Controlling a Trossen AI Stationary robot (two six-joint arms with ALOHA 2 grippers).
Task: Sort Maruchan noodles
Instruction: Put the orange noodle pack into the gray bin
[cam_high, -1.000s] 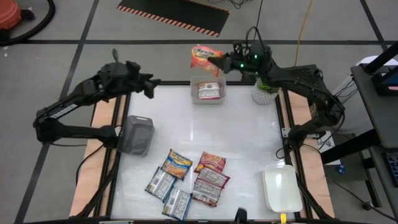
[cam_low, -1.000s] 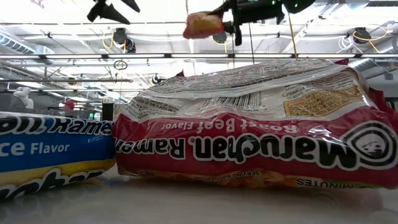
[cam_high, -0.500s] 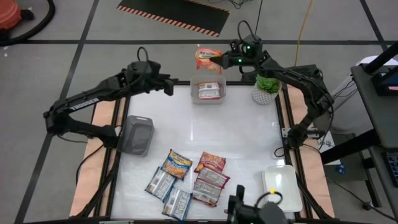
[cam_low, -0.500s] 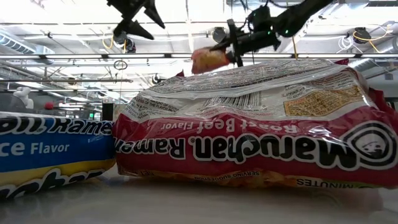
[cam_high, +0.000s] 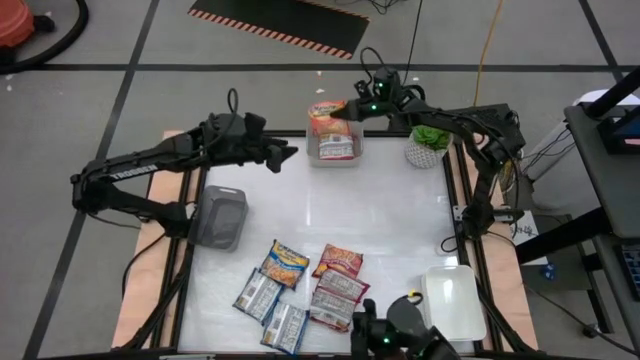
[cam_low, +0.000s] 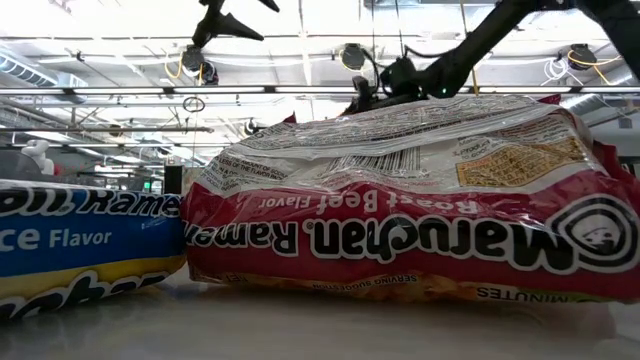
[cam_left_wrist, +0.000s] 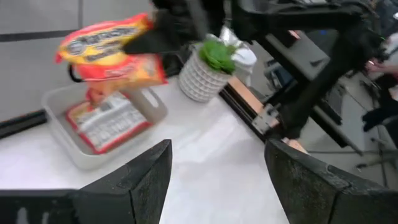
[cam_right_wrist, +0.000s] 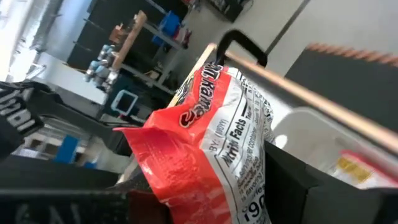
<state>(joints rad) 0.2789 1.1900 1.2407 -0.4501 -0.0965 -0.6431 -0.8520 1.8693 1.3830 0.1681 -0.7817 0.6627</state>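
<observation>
An orange-red packet is gripped by the right gripper above the clear tray at the table's far edge. The fingers are clamped on one end of the packet; in the right wrist view its wrapper fills the space between them. A maroon packet lies in the tray. The left gripper is held beside the tray with fingers spread wide, nothing between them. The other packets lie clustered at the near edge.
</observation>
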